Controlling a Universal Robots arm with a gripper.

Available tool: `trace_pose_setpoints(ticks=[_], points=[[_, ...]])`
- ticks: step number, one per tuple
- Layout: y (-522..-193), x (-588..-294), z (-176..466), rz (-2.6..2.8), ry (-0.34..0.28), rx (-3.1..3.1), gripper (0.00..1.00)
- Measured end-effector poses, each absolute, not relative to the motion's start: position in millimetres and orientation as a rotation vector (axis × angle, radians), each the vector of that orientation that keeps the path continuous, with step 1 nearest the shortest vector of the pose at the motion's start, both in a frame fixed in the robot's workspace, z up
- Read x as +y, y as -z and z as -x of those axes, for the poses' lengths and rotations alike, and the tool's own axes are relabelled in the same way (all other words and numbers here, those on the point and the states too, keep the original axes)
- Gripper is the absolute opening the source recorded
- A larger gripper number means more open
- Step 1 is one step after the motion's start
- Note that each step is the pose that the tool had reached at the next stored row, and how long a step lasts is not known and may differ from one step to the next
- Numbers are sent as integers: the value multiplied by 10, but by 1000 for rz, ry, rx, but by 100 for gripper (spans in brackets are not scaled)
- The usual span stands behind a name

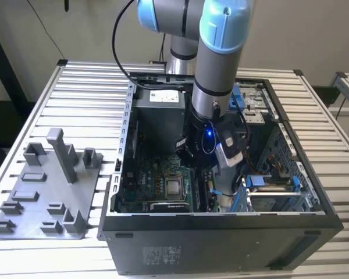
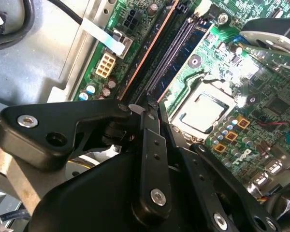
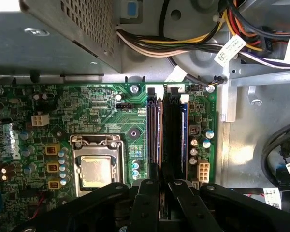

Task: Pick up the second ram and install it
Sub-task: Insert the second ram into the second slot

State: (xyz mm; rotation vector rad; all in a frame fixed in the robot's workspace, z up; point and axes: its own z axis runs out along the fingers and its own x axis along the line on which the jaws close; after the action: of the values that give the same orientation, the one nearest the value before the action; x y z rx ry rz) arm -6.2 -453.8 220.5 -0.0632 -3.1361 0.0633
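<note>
**Tech A:** Exterior view: report pose.
**Tech B:** Note arm [image 1: 218,64] angled steeply down into open case [image 1: 221,235], wrist low over board. Judge this as set for straight vertical entry into slots.
**Tech A:** First wrist view: locate ram.
**Tech B:** Find ram [image 3: 173,130] edge-up along slot line, near CPU socket [image 3: 94,171], running into gripper [image 3: 164,203]. Appears clamped at top edge, upright to match slot.
**Tech A:** Second wrist view: confirm opening.
**Tech B:** Read as narrow, with fingers [image 2: 152,145] nearly together, aligned along slots. Cannot tell seating depth.
</note>
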Motion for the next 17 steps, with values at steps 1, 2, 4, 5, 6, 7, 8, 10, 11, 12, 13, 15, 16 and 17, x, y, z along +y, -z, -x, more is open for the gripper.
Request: trace_pose_setpoints(ticks=[1,2,4,5,6,7,8,10,11,12,13,15,16,17], points=[[-2204,-4538,62,63,-63,-3136,14],[-2204,-4538,62,60,-64,-3136,14],[-2204,-4538,61,43,-64,-3137,14],[-2204,-4538,61,32,-64,-3137,14],[-2204,-4538,61,24,-63,-3138,14],[-2204,-4538,61,17,-63,-3138,14],[-2204,-4538,61,11,-63,-3138,14],[-2204,-4538,61,6,-64,-3138,14],[-2199,-4537,61,5,-64,-3138,14],[-2187,-4538,61,5,-64,-3138,14],[-2173,-4538,61,5,-64,-3138,14],[-2142,-4539,61,4,-64,-3138,14],[-2133,-4539,61,4,-65,-3138,14],[-2130,-4539,62,4,-65,-3138,14]])
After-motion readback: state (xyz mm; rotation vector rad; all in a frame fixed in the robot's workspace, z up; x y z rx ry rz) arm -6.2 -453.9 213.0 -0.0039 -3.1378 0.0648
